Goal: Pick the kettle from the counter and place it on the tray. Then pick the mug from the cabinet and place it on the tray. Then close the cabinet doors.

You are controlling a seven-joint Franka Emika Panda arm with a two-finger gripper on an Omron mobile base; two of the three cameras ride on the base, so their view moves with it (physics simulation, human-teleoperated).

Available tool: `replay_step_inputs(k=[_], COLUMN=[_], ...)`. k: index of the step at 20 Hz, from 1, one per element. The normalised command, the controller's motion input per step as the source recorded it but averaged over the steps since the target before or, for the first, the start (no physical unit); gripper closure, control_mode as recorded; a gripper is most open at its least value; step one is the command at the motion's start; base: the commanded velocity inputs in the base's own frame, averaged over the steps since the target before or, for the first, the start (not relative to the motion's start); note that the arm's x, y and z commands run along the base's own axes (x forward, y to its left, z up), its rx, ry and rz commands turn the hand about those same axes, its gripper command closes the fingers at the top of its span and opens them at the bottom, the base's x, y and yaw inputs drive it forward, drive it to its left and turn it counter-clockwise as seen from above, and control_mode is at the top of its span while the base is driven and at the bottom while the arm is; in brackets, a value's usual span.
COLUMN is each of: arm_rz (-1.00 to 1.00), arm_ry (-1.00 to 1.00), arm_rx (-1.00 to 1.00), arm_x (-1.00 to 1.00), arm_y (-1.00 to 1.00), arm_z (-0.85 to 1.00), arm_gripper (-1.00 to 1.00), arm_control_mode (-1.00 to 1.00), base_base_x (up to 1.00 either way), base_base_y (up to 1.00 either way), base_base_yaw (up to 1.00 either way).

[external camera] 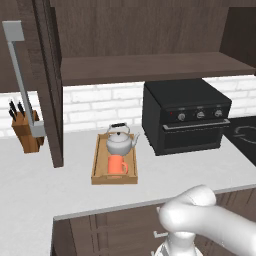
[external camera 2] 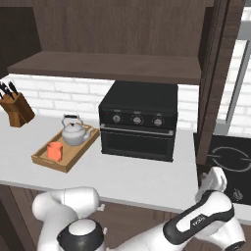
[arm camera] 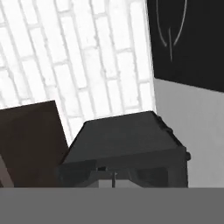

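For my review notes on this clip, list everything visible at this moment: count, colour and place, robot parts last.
kettle: one, silver-grey, on the far half of the tray
mug: one, orange-red, on the near half of the tray, in front of the kettle
tray: one, light-brown wood, on the counter left of the oven
counter: one, light grey-white
oven: one, black box with three knobs, on the counter
knife block: one, wooden with dark handles, far left by the wall
cabinet: one, dark brown, above the counter, shelf bare
cabinet doors: two, dark brown, both swung open
cooktop: one, black, right of the oven
arm: one, white with dark joints, low in front of the counter
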Motion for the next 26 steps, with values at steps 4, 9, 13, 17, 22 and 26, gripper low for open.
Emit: replay_step_inputs(k=[4,9,13,17,22,26], arm_rz=[0.00,0.00,-0.03,-0.03,0.00,0.00], arm_ry=[-0.28,-0.22,-0.10,-0.06,-0.17,-0.28], arm_rx=[0.39,0.41,0.22,0.14,0.15,0.15], arm_x=[0.11,0.05,0.04,0.05,0.08,0.08], arm_y=[-0.43,-0.53,-0.63,-0.54,-0.24,0.00], arm_z=[0.27,0.51,0.36,0.36,0.51,0.61], arm_gripper=[1.00,1.00,1.00,1.00,1.00,1.00], arm_control_mode=[-1.00,-1.00,-1.00,-1.00,-1.00,-1.00], base_base_x=[0.00,0.00,0.00,0.00,0.00,0.00], base_base_y=[0.00,0.00,0.00,0.00,0.00,0.00], base_base_yaw=[0.00,0.00,0.00,0.00,0.00,0.00])
